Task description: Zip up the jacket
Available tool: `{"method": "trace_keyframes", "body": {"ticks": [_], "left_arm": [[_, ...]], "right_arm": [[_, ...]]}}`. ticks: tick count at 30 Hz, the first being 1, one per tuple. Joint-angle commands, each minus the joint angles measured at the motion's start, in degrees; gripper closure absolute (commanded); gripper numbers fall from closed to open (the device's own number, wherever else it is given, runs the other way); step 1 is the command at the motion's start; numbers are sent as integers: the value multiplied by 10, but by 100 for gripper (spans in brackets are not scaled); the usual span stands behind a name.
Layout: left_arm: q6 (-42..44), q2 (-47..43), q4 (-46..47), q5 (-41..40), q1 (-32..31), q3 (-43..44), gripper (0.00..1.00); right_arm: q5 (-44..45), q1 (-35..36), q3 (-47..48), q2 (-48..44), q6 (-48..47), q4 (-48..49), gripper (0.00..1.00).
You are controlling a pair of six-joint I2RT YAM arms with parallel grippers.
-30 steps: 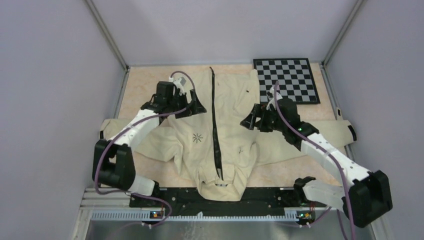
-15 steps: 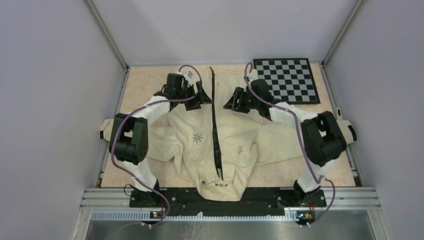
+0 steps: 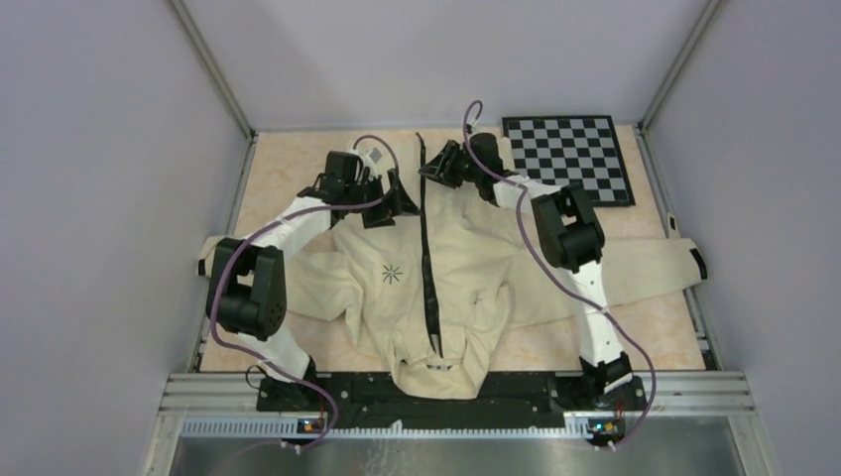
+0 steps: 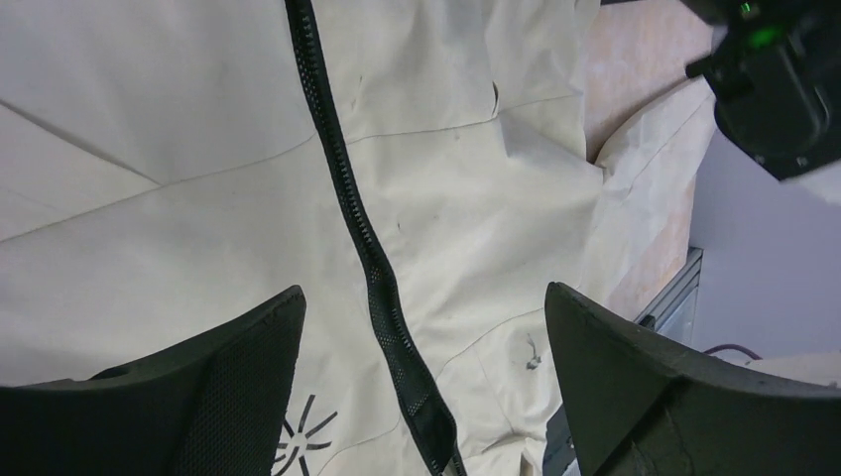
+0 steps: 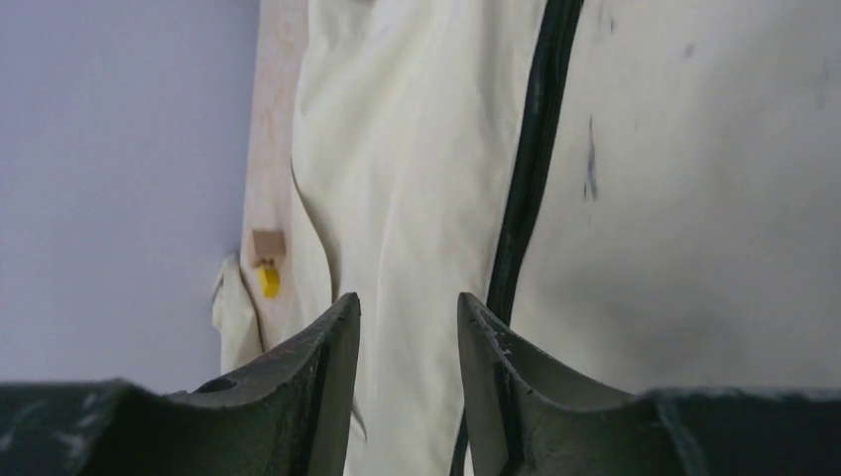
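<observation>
The cream jacket (image 3: 466,258) lies spread flat on the table, collar toward the arm bases and sleeves out to both sides. Its black zipper (image 3: 426,248) runs down the middle, beside the starburst logo (image 3: 393,273). My left gripper (image 3: 397,203) hovers left of the zipper, wide open and empty. In the left wrist view the zipper (image 4: 372,268) passes between the fingers of the left gripper (image 4: 424,293). My right gripper (image 3: 428,171) is by the zipper's far end. In the right wrist view the right gripper (image 5: 408,297) is narrowly open over cloth, holding nothing, with the zipper (image 5: 526,198) just right of it.
A checkerboard (image 3: 568,157) lies at the far right corner, next to the jacket. Grey walls close in the table on three sides. A metal rail (image 3: 446,402) runs along the near edge. A small yellow piece (image 5: 269,280) sits by the wall.
My right arm has swung left and away from the bases, to the far end of the zipper, and its jaws have narrowed. The left gripper has shifted a little toward the zipper.
</observation>
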Motion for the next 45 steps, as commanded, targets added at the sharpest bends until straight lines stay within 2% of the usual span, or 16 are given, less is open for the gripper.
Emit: {"method": "trace_keyframes", "body": {"ticks": [1, 5, 12, 16, 19, 23, 36, 38, 42, 45], "left_arm": [[39, -60, -15, -3, -6, -9, 8], [58, -84, -24, -22, -9, -6, 8], [93, -88, -59, -52, -8, 34, 6], [75, -75, -54, -56, -7, 49, 6], [33, -86, -30, -79, -5, 15, 6], [14, -78, 4, -68, 13, -1, 6], [0, -4, -32, -13, 58, 84, 7], [-21, -8, -30, -1, 66, 78, 7], [-80, -44, 2, 39, 87, 36, 8], [-63, -88, -7, 19, 89, 19, 6]], "right_arm": [[12, -6, 141, 72, 40, -4, 61], [64, -6, 218, 126, 34, -52, 63], [100, -6, 278, 180, 25, -82, 63], [106, -6, 321, 217, 27, -86, 63], [109, -6, 366, 249, 33, -82, 63], [111, -5, 384, 272, 41, -60, 62], [162, 24, 436, 311, 7, -17, 62], [152, 24, 438, 314, 11, 2, 67], [114, 19, 433, 301, 29, 25, 90], [86, 13, 411, 282, 38, 41, 94]]}}
